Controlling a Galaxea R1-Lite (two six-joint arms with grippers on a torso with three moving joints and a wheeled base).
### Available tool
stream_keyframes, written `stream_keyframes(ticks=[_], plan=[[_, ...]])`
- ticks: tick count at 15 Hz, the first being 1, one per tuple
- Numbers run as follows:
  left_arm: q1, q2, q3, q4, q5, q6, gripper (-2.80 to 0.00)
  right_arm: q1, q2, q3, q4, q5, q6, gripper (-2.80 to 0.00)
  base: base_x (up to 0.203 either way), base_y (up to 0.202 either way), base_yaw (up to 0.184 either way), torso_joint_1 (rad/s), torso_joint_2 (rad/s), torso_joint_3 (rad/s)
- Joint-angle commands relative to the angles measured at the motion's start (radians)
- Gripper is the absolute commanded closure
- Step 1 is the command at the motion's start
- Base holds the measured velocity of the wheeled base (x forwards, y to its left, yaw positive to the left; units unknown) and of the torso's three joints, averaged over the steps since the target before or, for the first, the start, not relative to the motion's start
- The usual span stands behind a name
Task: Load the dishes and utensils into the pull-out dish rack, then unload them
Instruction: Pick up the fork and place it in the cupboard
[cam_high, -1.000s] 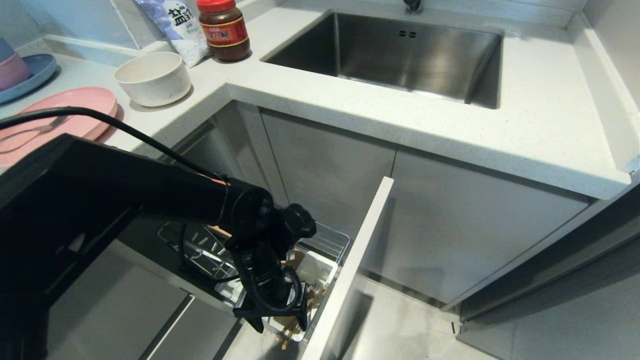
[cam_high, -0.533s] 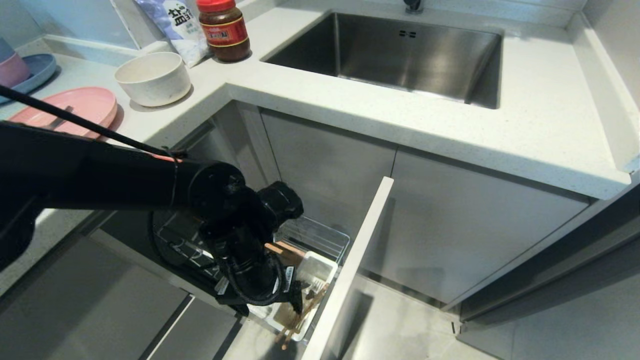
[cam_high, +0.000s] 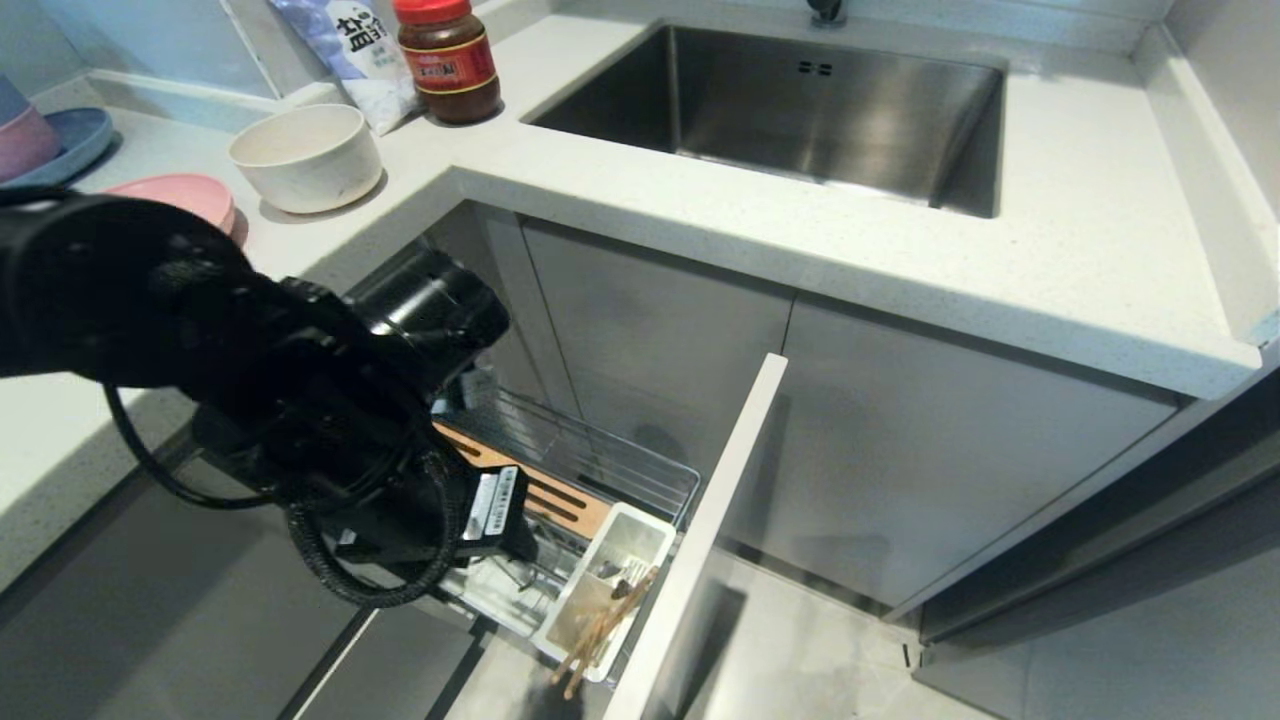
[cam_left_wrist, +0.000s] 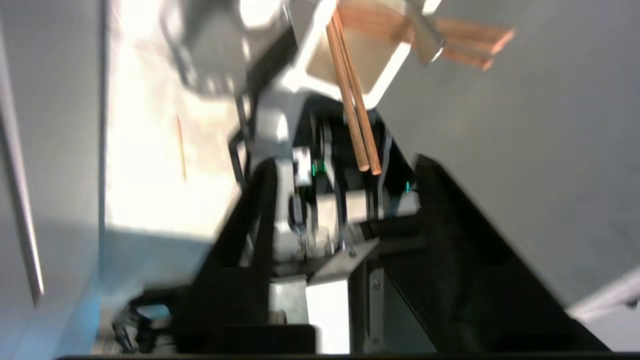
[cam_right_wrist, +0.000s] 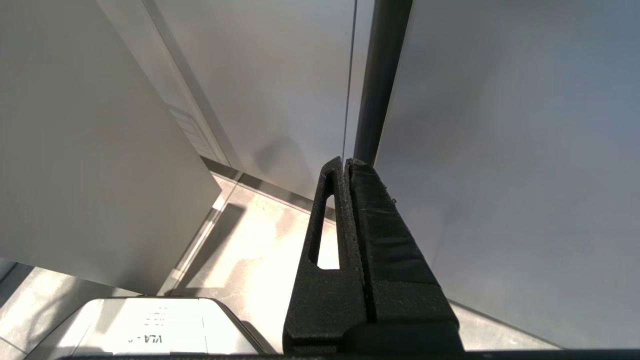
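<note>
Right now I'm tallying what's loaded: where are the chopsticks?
In the head view, the chopsticks lie in the white cutlery tray at the front of the pulled-out dish rack, against its pale front panel, low and centre, tips overhanging the tray's near end.

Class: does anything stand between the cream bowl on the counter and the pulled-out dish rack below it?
Only the robot's own left arm, whose left gripper hangs over the dish rack's counter-side part, below the cream bowl. Otherwise the rack lies open from above, with nothing visible covering it.

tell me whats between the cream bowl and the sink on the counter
In the head view, a red-lidded sauce jar stands between the cream bowl and the sink.
</note>
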Motion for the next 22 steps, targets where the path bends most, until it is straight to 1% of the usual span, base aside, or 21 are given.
stream_keyframes(ticks=[1, 3, 5, 7, 10, 14, 17, 20, 22], plan=[[0.0, -0.121, -0.002, 0.0, 0.018, -0.001, 0.0, 0.0, -0.004, 0.002, 0.0, 0.0, 0.0, 0.0, 0.0, 0.0, 0.0, 0.0, 0.0, 0.0], [0.001, -0.198, -0.011, -0.005, 0.021, 0.017, 0.0, 0.0, -0.004, 0.002, 0.0, 0.0, 0.0, 0.0, 0.0, 0.0, 0.0, 0.0, 0.0, 0.0], [0.013, -0.28, -0.02, -0.017, 0.021, 0.055, 0.0, 0.0, -0.004, 0.002, 0.0, 0.0, 0.0, 0.0, 0.0, 0.0, 0.0, 0.0, 0.0, 0.0], [0.083, -0.347, -0.029, -0.054, 0.021, 0.113, 0.0, 0.0, -0.004, 0.002, 0.0, -0.001, 0.0, 0.0, 0.0, 0.0, 0.0, 0.0, 0.0, 0.0], [0.237, -0.414, -0.072, -0.085, 0.02, 0.189, 0.0, 0.0, -0.004, 0.002, 0.0, 0.0, 0.0, 0.0, 0.0, 0.0, 0.0, 0.0, 0.0, 0.0], [0.473, -0.481, -0.153, -0.118, 0.021, 0.263, 0.0, 0.0, -0.004, 0.002, 0.0, 0.0, 0.0, 0.0, 0.0, 0.0, 0.0, 0.0, 0.0, 0.0], [0.632, -0.512, -0.172, -0.204, 0.022, 0.308, 0.0, 0.0, -0.004, 0.002, 0.0, 0.0, 0.0, 0.0, 0.0, 0.0, 0.0, 0.0, 0.0, 0.0], [0.809, -0.511, -0.167, -0.314, 0.021, 0.358, 0.0, 0.0, -0.004, 0.002, 0.0, 0.0, 0.0, 0.0, 0.0, 0.0, 0.0, 0.0, 0.0, 0.0], [0.906, -0.494, -0.172, -0.36, 0.02, 0.386, 0.0, 0.0, -0.004, 0.002, 0.0, 0.0, 0.0, 0.0, 0.0, 0.0, 0.0, 0.0, 0.0, 0.0]])
